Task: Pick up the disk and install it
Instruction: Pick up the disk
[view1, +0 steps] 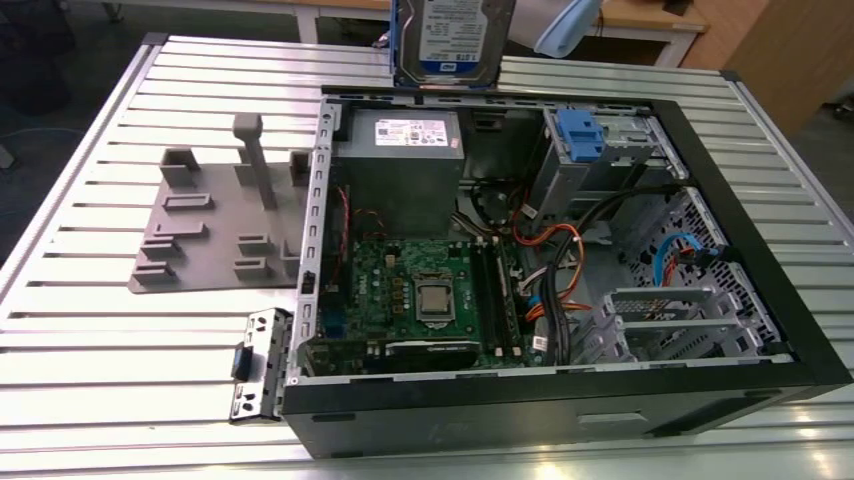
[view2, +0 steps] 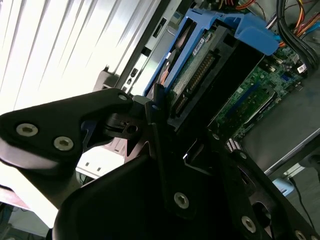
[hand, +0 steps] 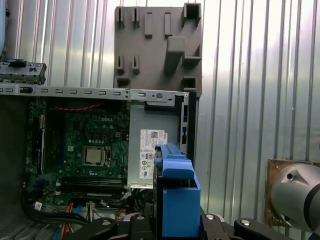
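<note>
Exterior view, starting at its left: a slatted metal table (view1: 80, 330) carries a grey moulded plate (view1: 200, 230) with pegs and slots, lying flat just beside the open case (view1: 534, 420). A small dark bracket (view1: 260, 365) lies against the case's near corner; I cannot tell whether the two touch. The case lies on its side with its panel off. Inside it, toward the view's left, a grey supply (view1: 400, 150) with a white label sits at the far end. Nearer the camera is the green board (view1: 387, 290), with a bare silver socket (view1: 438, 298) in its middle. Over the far rim, about in line with the supply, the disk (view1: 454, 35) hangs in the air, upright, with its label toward the camera and the blue caddy edging its sides. Farther right inside the case is a metal bay (view1: 587, 170) with a blue latch, and orange, blue and black cables (view1: 561, 270) trail across the floor. In the second wrist view the gripper (view2: 182, 125) is clamped narrow on the disk (view2: 200, 65), one black finger pressed to each side of the caddy. In the first wrist view the caddy stands up between the gripper's black parts, with the supply and board beyond it.
</note>
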